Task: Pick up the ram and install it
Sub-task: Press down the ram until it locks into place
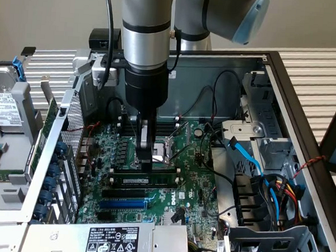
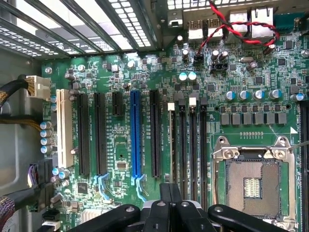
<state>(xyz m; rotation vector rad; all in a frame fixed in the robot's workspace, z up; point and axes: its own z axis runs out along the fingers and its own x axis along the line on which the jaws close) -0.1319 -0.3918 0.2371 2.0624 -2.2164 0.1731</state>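
Observation:
The ram (image 1: 153, 176) is a green stick with black chips and a white label. It stands on edge along a memory slot of the motherboard (image 1: 192, 185), near the middle of the exterior view. My gripper (image 1: 147, 166) comes straight down onto it, fingertips closed at its top edge about midway along. In the wrist view the ram (image 2: 172, 145) is a thin line running away from my gripper (image 2: 171, 189) along one of the black memory slots. The fingers (image 2: 164, 195) are pressed together there.
Empty black memory slots (image 2: 193, 145) lie beside the ram, and a blue slot (image 2: 135, 135) lies further off. The open CPU socket (image 2: 251, 183) is close by. Case walls, a drive cage with blue cables (image 1: 252, 161) and a power supply (image 1: 114, 242) hem in the board.

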